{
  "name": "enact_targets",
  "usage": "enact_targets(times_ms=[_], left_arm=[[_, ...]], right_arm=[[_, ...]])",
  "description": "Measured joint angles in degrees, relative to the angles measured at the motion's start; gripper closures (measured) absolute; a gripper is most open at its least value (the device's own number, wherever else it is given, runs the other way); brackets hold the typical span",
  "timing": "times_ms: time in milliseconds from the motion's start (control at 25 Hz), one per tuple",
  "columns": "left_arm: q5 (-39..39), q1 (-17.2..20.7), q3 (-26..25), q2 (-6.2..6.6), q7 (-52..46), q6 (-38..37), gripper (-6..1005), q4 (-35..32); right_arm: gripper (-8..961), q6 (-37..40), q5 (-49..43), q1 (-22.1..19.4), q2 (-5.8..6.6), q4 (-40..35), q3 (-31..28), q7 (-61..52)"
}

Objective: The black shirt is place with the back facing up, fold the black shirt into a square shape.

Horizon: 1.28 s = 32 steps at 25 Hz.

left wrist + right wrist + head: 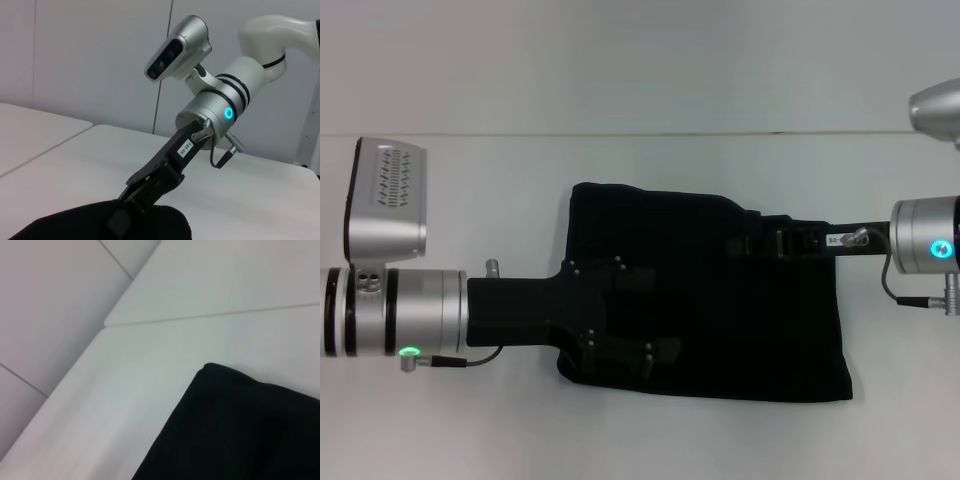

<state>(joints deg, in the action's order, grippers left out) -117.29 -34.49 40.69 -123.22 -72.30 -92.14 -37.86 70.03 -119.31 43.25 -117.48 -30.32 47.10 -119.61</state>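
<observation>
We see the black shirt (720, 300) lying on the white tabletop (620, 80), already folded down into a compact, roughly rectangular bundle. Its fabric is plain, matte and soft, with no print showing on the face turned up. The far edge is fairly straight, the near edge runs a little slanted, and the corner nearest the right arm is rounded. In the right wrist view, the shirt (240, 430) fills the lower part of the picture as a thick dark mass with a blunt corner resting on the pale tabletop (200, 300).

The left end effector (620, 315) reaches in over the shirt's left side, its black body merging with the cloth, but we can tell that its fingers are spread. The silver wrist of that arm sits just off the shirt's left edge, with a green light on it.

The right end effector (775, 243) comes in over the shirt's far right corner. The left wrist view shows the right end effector (132, 202) angled down, its tip buried in a raised fold of the shirt (100, 222). We cannot tell if it is pinching the cloth or only touching it. A blue ring light glows on that arm's wrist, beyond the shirt's right edge.
</observation>
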Motion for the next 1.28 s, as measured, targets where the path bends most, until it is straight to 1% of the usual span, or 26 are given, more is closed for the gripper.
enact_targets(times_ms=[120,360,480,640,760,840,1040,1280], left_arm=[[0.34,-0.01,0.00,0.00,-0.06,-0.13,66,-0.13],[0.72,0.18,0.00,-0.02,-0.12,-0.31,66,-0.13],[0.74,0.20,0.00,-0.04,-0.12,-0.32,66,-0.11],[0.75,0.22,0.00,0.01,-0.12,-0.32,65,0.02],[0.75,0.14,0.00,0.01,-0.23,-0.32,65,0.04],[0.75,0.03,0.04,0.00,-0.49,-0.33,65,0.05],[0.75,0.03,0.09,0.00,-0.74,-0.27,65,0.07],[0.75,0.13,0.00,0.00,-0.79,-0.32,65,-0.07]], right_arm=[[835,-0.30,0.06,-0.16,0.34,0.52,-0.34,-0.04],[836,-3.02,-1.40,0.19,0.53,3.33,0.32,-1.15],[837,-4.27,-1.81,0.41,0.29,4.30,0.49,-1.18],[825,-4.99,-1.85,0.44,-0.34,4.45,1.35,-0.80],[813,-5.03,-1.88,0.50,-0.45,4.39,2.07,-0.77],[749,-5.04,-1.89,0.50,-0.36,4.23,2.19,-0.98],[590,-4.91,-1.89,0.31,0.46,4.45,2.49,-2.14],[343,-4.46,-1.92,0.18,0.84,4.48,3.77,-3.31]])
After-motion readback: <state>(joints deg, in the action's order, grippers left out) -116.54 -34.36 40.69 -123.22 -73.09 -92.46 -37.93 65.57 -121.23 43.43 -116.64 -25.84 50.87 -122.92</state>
